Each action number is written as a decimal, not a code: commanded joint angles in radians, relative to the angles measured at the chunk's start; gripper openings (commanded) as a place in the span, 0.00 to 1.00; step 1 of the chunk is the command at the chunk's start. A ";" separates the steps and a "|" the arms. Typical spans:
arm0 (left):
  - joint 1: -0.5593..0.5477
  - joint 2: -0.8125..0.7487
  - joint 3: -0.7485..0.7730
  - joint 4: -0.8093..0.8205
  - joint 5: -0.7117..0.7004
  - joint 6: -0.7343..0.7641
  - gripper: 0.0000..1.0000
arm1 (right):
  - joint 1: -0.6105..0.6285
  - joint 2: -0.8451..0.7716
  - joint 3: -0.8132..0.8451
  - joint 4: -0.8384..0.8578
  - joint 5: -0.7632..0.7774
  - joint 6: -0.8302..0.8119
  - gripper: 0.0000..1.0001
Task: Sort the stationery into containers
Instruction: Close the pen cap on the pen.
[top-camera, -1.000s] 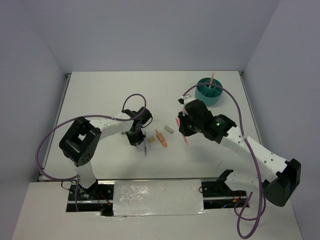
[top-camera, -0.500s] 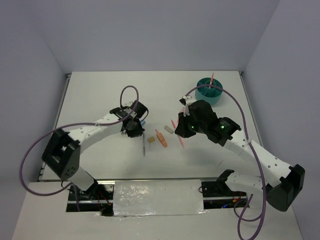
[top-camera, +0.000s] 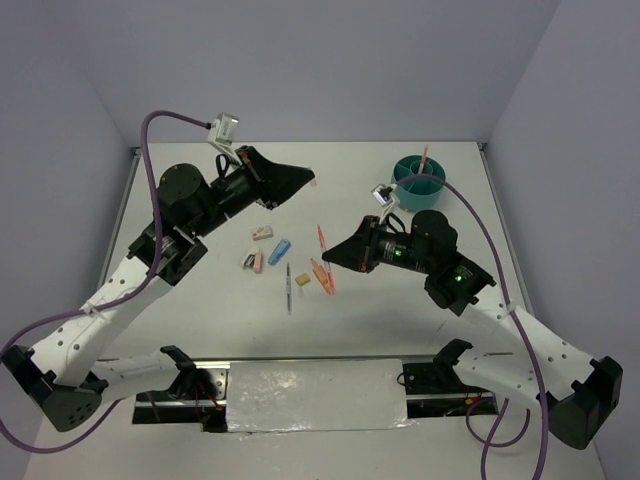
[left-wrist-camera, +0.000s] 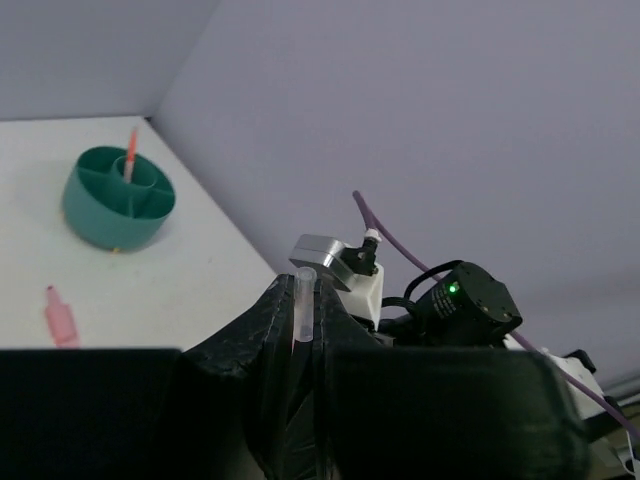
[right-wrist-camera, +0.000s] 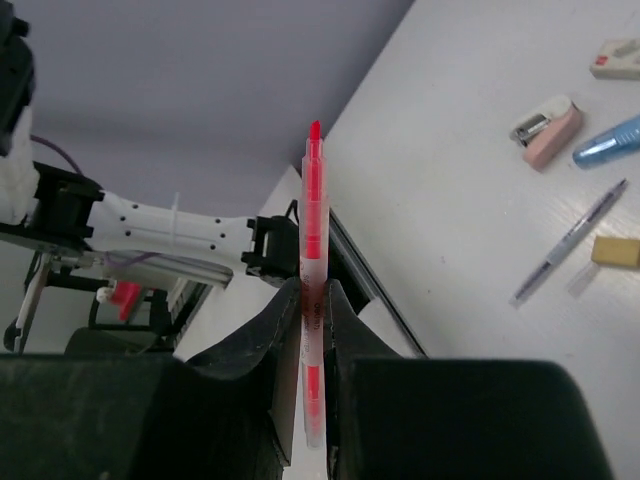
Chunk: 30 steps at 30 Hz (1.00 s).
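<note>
Left gripper (left-wrist-camera: 301, 298), raised well above the white table (top-camera: 345, 170): the black fingers (left-wrist-camera: 268, 322) are pressed almost together on a thin translucent rod (left-wrist-camera: 304, 282), which stands upright between them with its rounded tip just above the fingertips; what kind of item it is cannot be told. Right gripper (right-wrist-camera: 312, 298), raised well above the middle of the table: its matte black fingers (right-wrist-camera: 274, 325) are closed narrowly on a slim pink pen (right-wrist-camera: 313, 200) with a clear barrel and pointed red tip, gripped near its middle and projecting past the jaws. Loose stationery on the smooth table surface, from the overhead view: a flat grey eraser block (top-camera: 263, 233), a glossy blue tapered piece (top-camera: 280, 250), a small pink piece with a metal end (top-camera: 254, 262), a thin dark pen (top-camera: 289, 288), a small tan block (top-camera: 301, 279) and an orange marker (top-camera: 320, 272) just beside the held pen. Round teal plastic organiser cup (top-camera: 414, 204), at the far right of the table, well apart from both grippers: curved inner walls divide it into compartments, and an orange pen (top-camera: 424, 158) stands tilted in the central one.
</note>
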 joint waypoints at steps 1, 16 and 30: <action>0.006 0.029 0.027 0.120 0.125 -0.004 0.00 | 0.005 -0.017 0.058 0.126 -0.037 -0.001 0.00; 0.009 0.013 -0.026 0.148 0.183 -0.038 0.00 | 0.005 -0.071 0.106 0.087 -0.066 -0.117 0.00; 0.008 -0.020 -0.097 0.159 0.194 -0.064 0.00 | 0.005 -0.054 0.143 0.070 -0.008 -0.157 0.00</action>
